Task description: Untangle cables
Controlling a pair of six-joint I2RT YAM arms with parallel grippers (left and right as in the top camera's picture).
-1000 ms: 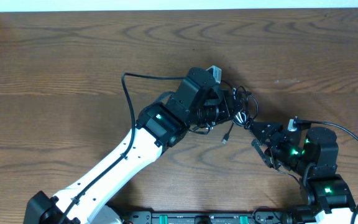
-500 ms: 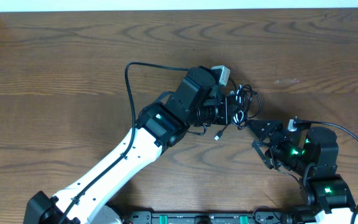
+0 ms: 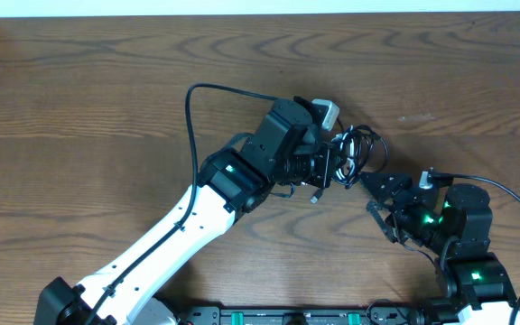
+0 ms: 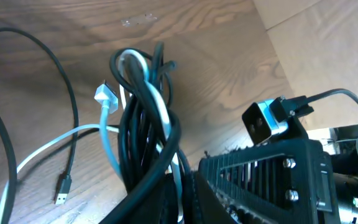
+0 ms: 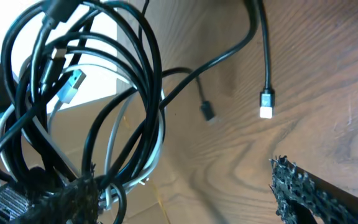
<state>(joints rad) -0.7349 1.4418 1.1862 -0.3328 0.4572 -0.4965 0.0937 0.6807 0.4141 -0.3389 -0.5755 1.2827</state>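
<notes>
Since a moment ago the left gripper (image 3: 330, 165), shut tight on the bunch of cables (image 3: 361, 152), has stayed nearly in place above the table (image 3: 106, 90) with its arm stretched out, yet the loops look knotted, and the right gripper (image 3: 375, 200) sits just beside the left gripper, wide open, holding nothing.

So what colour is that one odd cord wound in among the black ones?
White cord, threaded through the black cables; clearest in the left wrist view.
</notes>
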